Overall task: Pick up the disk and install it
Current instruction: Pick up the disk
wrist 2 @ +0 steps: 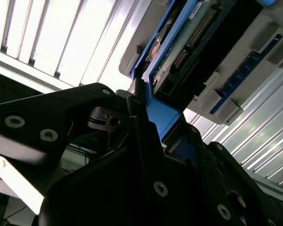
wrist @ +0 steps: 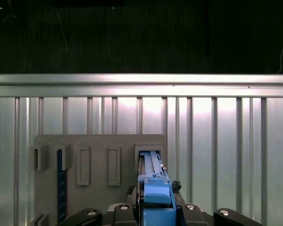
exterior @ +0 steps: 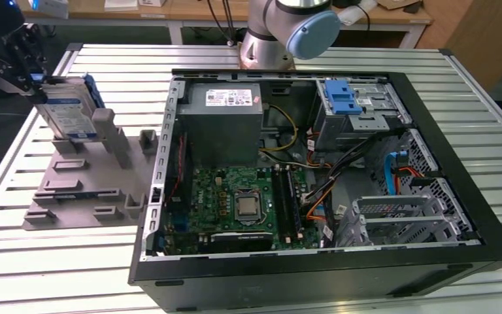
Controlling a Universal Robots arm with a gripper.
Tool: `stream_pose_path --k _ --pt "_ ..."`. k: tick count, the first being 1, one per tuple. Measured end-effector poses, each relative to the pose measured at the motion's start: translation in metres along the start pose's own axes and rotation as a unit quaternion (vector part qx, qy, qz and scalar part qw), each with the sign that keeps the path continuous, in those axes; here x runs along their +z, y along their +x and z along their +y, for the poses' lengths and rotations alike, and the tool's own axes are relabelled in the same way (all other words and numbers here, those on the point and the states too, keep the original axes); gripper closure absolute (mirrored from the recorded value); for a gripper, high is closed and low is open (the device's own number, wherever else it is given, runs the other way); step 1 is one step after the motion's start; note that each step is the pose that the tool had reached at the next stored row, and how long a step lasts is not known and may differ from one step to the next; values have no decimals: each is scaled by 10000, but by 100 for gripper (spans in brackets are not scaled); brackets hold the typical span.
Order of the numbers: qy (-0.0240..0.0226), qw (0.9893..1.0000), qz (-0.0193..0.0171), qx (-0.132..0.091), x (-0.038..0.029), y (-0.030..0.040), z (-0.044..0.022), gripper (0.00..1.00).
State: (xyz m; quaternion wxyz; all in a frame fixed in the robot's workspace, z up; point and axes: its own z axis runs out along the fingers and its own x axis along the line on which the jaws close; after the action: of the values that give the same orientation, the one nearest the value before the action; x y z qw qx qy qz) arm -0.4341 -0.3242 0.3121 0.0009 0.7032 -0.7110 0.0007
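Note:
The disk (exterior: 66, 111), a silver drive with a white-and-blue label in a blue caddy, stands on edge at the far end of the grey slotted fixture (exterior: 76, 190), at the exterior view's left. My gripper (exterior: 34, 80) is at its upper end and shut on the caddy's edge. In the first wrist view the blue caddy of the disk (wrist: 153, 176) runs out from between the fingers of the gripper (wrist: 155, 209) toward a slot of the fixture (wrist: 99, 146). In the second wrist view the gripper (wrist 2: 151, 120) clamps the disk (wrist 2: 179, 47), whose green circuit-board side shows. Whether the disk still touches its slot I cannot tell.
An open black computer case (exterior: 447, 137) lies on the slatted metal table (exterior: 50, 275), to the exterior view's right of the fixture. Inside are a motherboard (exterior: 242, 203), a power supply (exterior: 225, 111) and a drive bay with a blue latch (exterior: 342, 98). The arm's base (exterior: 273, 39) stands behind the case.

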Motion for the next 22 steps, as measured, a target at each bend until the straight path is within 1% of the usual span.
stream_pose_path --k 7,22 --pt "0 10000 0 0 -62 0 0 64" --pt "0 10000 0 0 -162 0 0 64"
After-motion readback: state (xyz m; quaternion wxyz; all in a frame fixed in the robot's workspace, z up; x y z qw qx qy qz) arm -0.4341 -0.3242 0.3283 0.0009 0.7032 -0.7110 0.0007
